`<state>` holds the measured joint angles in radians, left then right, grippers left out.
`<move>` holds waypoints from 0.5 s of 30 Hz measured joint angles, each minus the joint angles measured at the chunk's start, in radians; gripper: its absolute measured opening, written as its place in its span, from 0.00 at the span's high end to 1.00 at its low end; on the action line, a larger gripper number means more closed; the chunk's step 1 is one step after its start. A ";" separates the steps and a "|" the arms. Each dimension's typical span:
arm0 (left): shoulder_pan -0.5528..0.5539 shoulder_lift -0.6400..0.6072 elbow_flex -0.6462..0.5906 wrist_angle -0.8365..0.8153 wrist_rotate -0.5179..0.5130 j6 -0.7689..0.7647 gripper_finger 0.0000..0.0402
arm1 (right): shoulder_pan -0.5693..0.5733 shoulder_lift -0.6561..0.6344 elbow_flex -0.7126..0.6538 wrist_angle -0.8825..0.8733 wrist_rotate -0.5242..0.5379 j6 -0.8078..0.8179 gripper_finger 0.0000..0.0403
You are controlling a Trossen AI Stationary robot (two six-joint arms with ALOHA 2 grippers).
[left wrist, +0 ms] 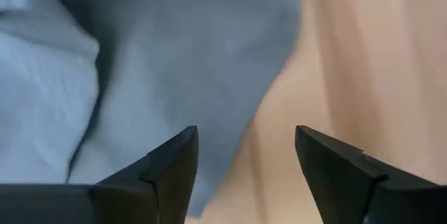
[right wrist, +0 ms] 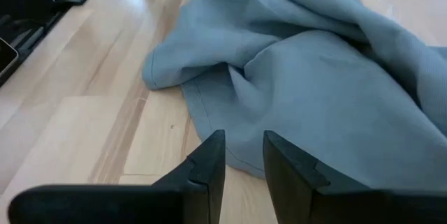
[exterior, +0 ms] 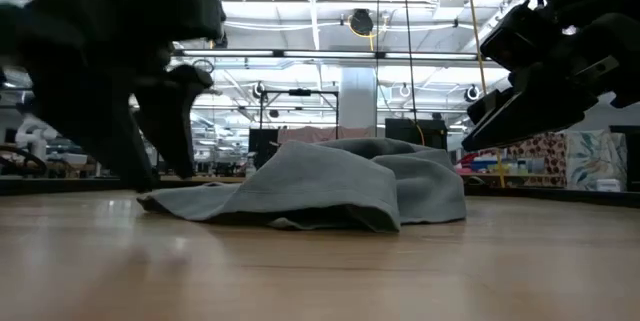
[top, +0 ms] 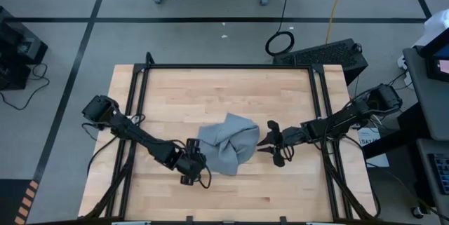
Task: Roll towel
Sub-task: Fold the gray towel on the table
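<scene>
Left gripper (top: 194, 160), fingers spread, sits at the crumpled towel (top: 229, 143) mid-worktop (top: 210, 92); right gripper (top: 270, 143), fingers narrowly parted, holds nothing; soft, limp cloth probably needs pinching by a hem corner.

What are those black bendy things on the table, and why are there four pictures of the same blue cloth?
Those black things are two robot arms. Each ends in a gripper, a kind of two-fingered hand.

There are four cameras. One looks straight down from above. One sits low at the table's edge and looks across it. The other two ride on the arms' wrists, so you see each arm's own two dark fingers up close.

On the wooden table lies a grey-blue towel, crumpled in a heap, not rolled yet.

The left gripper is at one side of the towel. Its wrist camera shows its fingers spread wide above the cloth's edge, with nothing between them.

The right gripper is at the other side. Its fingers are close together, with only a small gap, and hold nothing either.

So nobody is holding the towel right now.
</scene>
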<state>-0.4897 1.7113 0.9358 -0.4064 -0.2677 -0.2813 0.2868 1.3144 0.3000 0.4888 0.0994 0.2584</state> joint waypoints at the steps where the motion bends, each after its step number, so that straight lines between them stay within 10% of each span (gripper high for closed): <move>1: 0.004 0.002 -0.010 -0.004 0.000 0.004 0.42 | 0.003 0.000 0.000 0.008 0.001 0.000 0.78; 15: 0.064 -0.026 0.015 -0.002 -0.231 0.106 0.97 | 0.057 0.000 0.000 0.122 0.036 0.002 0.78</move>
<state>-0.4257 1.6856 0.9505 -0.4089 -0.4984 -0.1748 0.3441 1.3144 0.3000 0.6111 0.1349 0.2601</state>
